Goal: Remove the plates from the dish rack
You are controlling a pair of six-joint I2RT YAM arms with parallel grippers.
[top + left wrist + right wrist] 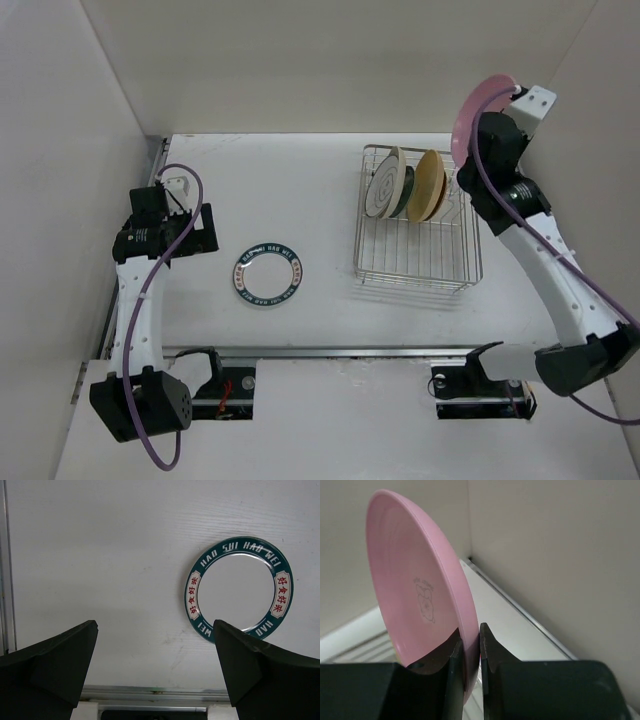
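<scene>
Plate point(415, 580), smooth pink disc, in right tool point(470, 636)

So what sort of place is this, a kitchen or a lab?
Likely a robot test booth, not a kitchen: plain white walls box in a white table, two robot arms are bolted at its edge, and the only kitchenware is a wire dish rack and some plates.

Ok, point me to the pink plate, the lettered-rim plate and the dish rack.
pink plate point(415, 587): right wrist view, on the face with the stamped mark.
lettered-rim plate point(239, 591): left wrist view, on its white centre.
dish rack point(420, 256): top external view, on its bare front grid.
</scene>
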